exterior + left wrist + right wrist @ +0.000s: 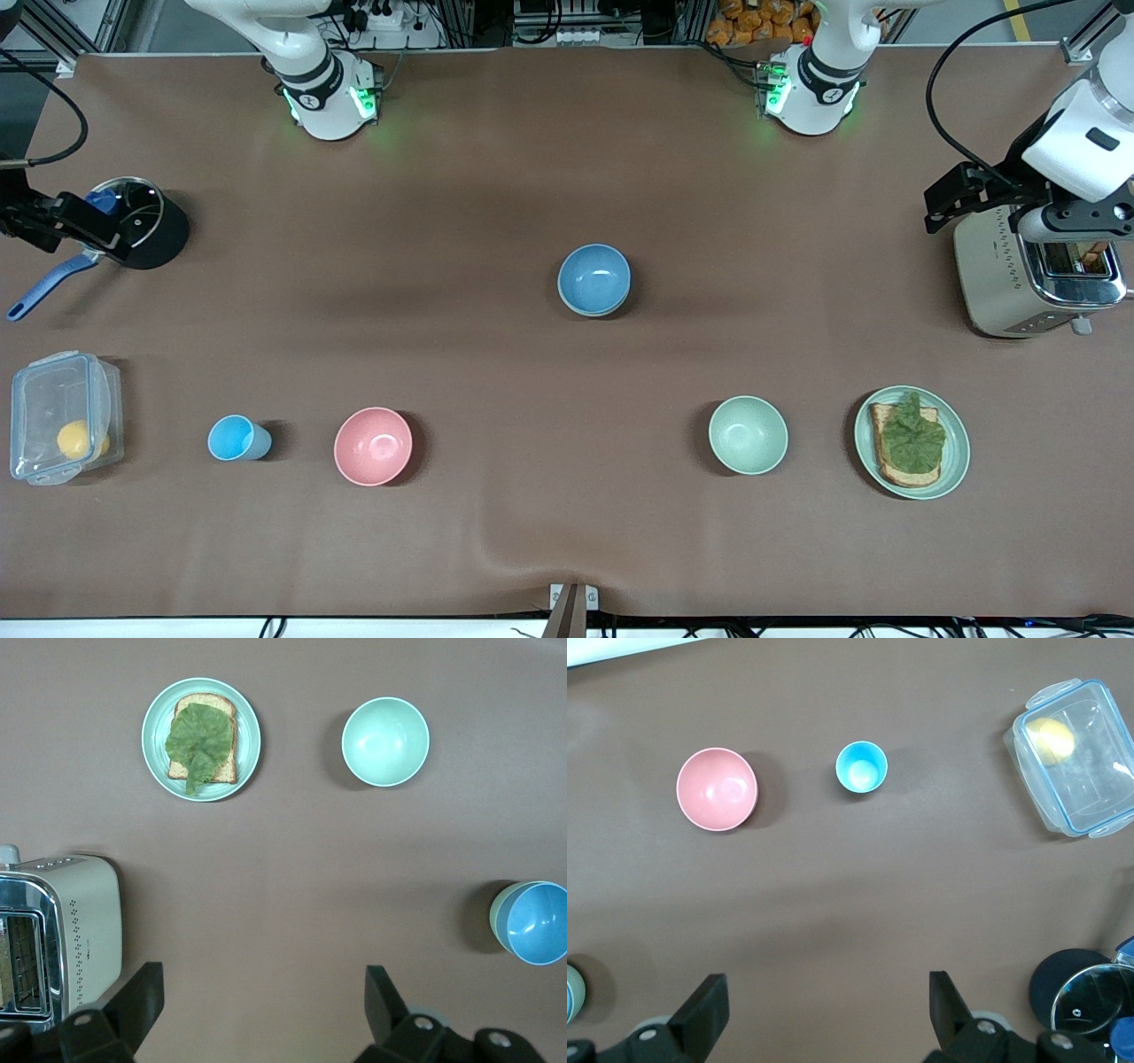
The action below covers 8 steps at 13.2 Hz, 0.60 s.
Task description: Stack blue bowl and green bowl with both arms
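With the round matte blue bowl (594, 277) nested in the sage green bowl (499, 917) at frame centre, stacking looks done; left claw (266, 1014) and right claw (828, 1014) both gape empty, already retreated.

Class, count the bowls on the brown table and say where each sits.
4: round matte blue bowl nested in a sage green bowl mid-table; pink bowl and mint green bowl nearer the front camera.

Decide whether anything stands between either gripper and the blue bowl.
Nothing visible does. The left gripper, open, hangs by the toaster; the right gripper, open, by the pot. Only bare table separates them from the blue bowl, nested in the green bowl.
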Motion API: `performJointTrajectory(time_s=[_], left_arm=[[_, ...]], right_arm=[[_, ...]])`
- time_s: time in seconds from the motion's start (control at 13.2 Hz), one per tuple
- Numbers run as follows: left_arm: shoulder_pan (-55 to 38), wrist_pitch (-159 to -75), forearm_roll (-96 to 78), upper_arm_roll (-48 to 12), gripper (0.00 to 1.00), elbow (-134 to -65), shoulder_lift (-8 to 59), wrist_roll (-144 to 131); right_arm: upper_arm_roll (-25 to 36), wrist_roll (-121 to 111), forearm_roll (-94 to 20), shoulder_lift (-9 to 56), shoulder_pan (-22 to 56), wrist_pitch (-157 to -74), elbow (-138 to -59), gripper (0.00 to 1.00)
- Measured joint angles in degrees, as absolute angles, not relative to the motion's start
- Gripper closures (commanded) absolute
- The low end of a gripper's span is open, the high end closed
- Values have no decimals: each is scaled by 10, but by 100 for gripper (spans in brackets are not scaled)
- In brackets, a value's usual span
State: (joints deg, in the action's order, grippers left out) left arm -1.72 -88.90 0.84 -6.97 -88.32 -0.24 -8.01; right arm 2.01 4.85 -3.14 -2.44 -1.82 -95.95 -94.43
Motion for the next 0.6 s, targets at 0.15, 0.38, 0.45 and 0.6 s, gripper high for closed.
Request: performJointTrajectory(time_s=[0.15,0.38,0.45,0.6], left_arm=[[-17,-889,8,-70,0,-883,-2,-80],[-17,-889,8,-69,0,-883,-2,-81],[-17,-889,8,-69,0,-883,-2,-86],[-17,-888,4,-68,0,-883,-2,-93]], right_arm=[[18,49,-31,-22,-17,-959,-944,0],[17,49,-31,-18,-17,-960,-944,0],[17,49,-31,-17,-17,-960,-944,0],[17,49,-31,-16,-17,-959,-944,0]])
